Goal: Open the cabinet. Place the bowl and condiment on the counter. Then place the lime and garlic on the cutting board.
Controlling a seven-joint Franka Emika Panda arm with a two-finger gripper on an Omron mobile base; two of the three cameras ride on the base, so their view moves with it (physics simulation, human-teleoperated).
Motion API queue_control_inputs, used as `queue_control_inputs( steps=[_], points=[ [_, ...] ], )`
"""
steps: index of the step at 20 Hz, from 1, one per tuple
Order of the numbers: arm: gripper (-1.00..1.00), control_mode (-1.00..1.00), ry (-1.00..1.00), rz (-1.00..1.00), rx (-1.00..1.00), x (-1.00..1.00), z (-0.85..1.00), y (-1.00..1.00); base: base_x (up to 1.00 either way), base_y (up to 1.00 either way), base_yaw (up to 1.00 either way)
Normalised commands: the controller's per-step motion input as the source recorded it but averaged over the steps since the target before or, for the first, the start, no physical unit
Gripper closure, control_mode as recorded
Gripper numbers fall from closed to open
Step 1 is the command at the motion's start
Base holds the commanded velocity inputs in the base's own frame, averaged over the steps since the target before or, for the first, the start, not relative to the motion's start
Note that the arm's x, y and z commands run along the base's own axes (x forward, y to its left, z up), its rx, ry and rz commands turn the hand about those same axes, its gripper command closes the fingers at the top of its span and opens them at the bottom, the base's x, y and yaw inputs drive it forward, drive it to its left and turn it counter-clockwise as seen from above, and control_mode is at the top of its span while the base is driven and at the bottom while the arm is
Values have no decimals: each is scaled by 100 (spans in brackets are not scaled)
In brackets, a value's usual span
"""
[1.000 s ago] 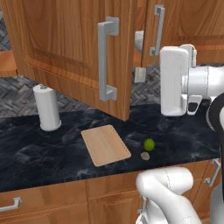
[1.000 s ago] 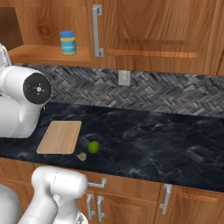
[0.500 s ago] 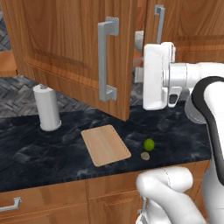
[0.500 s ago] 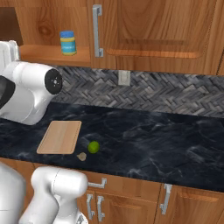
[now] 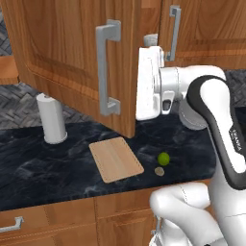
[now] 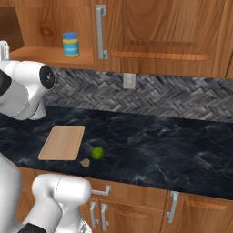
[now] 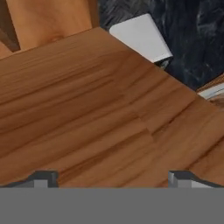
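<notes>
— Paper-towel roll stands far left on the counter; what sits beside it?

— Next along lies the cutting board, bare, then the lime with the garlic just beside it on the stone, both off the board.

— And the cabinet?

— Its door hangs swung out. The condiment stands on the shelf inside.

— The gripper?

— Jaws spread wide, nothing between them, close against brown wood, probably the door's inner face.
</notes>
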Motion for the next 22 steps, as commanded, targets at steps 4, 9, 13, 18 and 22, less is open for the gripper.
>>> queue_control_inputs(
  steps=[4,9,13,18,22],
  points=[
    [-100,-100,8,11,0,0,0,64,0,0,0],
    [-100,-100,8,8,0,6,0,71,0,0,0],
    [-100,-100,7,7,0,6,0,64,0,0,0],
    [-100,-100,7,7,0,6,0,55,0,0,0],
    [-100,-100,9,6,0,5,0,73,0,0,0]
  ],
)
